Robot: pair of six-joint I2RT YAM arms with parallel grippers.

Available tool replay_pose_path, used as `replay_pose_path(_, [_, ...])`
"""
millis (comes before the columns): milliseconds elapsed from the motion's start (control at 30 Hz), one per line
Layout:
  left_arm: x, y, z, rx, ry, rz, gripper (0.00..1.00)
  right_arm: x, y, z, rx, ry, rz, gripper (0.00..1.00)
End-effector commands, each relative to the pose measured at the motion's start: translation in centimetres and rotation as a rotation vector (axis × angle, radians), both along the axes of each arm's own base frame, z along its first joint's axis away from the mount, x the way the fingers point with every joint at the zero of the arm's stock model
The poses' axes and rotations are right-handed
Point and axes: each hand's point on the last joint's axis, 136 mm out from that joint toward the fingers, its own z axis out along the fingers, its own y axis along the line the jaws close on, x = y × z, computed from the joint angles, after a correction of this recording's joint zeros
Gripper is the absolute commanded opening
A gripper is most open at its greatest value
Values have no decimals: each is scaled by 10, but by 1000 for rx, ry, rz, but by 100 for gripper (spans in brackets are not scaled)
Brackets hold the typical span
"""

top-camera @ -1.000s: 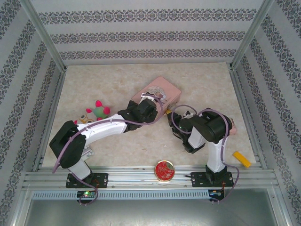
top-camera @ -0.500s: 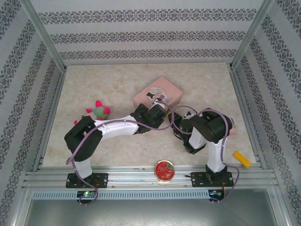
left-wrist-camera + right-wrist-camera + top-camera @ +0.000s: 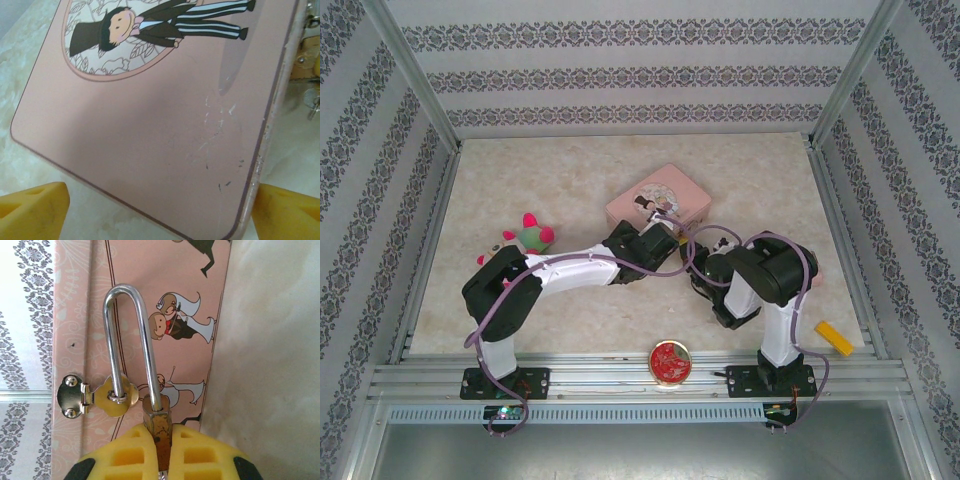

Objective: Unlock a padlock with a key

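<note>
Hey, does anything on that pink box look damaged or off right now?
Yes: the pink box lid is scuffed near one corner, with pale scratches and dark nicks; paint looks chipped along that edge. Nothing else stands out.

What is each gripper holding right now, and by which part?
The right gripper pinches the brass padlock by its body, below the shackle, which passes through the hasp on the pink box. The left gripper is open astride the box's corner, holding nothing.
</note>
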Motion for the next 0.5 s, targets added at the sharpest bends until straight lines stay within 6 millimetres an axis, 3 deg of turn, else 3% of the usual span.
replay_pose_path(0, [1, 17, 0, 90, -8, 46, 90, -38, -56, -84, -212, 304, -132, 0])
replay_pose_path(267, [0, 18, -4, 82, 5, 51, 86, -24, -66, -74, -259, 281, -198, 3])
replay_pose_path(467, [-3, 17, -7, 64, 21, 48, 85, -6, -64, -61, -170, 235, -247, 3])
